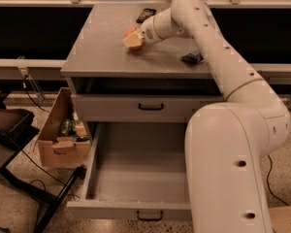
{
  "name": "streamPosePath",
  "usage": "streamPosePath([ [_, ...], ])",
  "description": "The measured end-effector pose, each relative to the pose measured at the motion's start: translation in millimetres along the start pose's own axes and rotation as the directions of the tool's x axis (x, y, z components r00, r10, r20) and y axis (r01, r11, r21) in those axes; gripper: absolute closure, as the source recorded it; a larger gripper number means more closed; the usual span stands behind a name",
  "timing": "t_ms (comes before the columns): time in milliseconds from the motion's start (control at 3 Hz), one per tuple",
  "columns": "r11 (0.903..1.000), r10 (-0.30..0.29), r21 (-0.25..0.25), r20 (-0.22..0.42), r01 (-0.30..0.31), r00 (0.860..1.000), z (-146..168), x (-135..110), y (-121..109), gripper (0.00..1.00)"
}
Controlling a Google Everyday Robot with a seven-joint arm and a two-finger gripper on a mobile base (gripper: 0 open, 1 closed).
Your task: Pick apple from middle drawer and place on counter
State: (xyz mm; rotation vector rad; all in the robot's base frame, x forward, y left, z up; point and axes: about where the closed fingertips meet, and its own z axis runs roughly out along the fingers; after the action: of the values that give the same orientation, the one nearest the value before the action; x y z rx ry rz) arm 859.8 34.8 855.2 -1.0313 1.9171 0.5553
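The apple [130, 32] shows as a small red-orange patch on or just above the counter [97, 52], near its middle. My gripper [134, 41] is over the counter, opening at the apple, and its tan fingers [135, 42] hide most of the fruit. My white arm reaches in from the right and across the counter's right side. Below, the middle drawer [136, 171] stands pulled out with a bare grey floor, and my arm's base covers its right part.
A dark flat object [146, 15] lies at the counter's back and another [192, 58] at its right edge. A closed drawer front with a black handle [151, 107] sits above the open drawer. A cardboard box [62, 139] with bottles stands on the floor at left, beside a black stand [9, 130].
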Motion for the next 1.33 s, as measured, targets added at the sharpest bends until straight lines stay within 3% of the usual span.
streamPosePath([
  [667,1.0,0.0,0.0,0.0,0.0,1.0,0.1,0.0,0.0,0.08],
  [1000,1.0,0.0,0.0,0.0,0.0,1.0,0.1,0.0,0.0,0.0],
  [1333,0.9998,-0.01,-0.016,0.002,0.01,1.0,-8.7,-8.3,2.0,0.0],
])
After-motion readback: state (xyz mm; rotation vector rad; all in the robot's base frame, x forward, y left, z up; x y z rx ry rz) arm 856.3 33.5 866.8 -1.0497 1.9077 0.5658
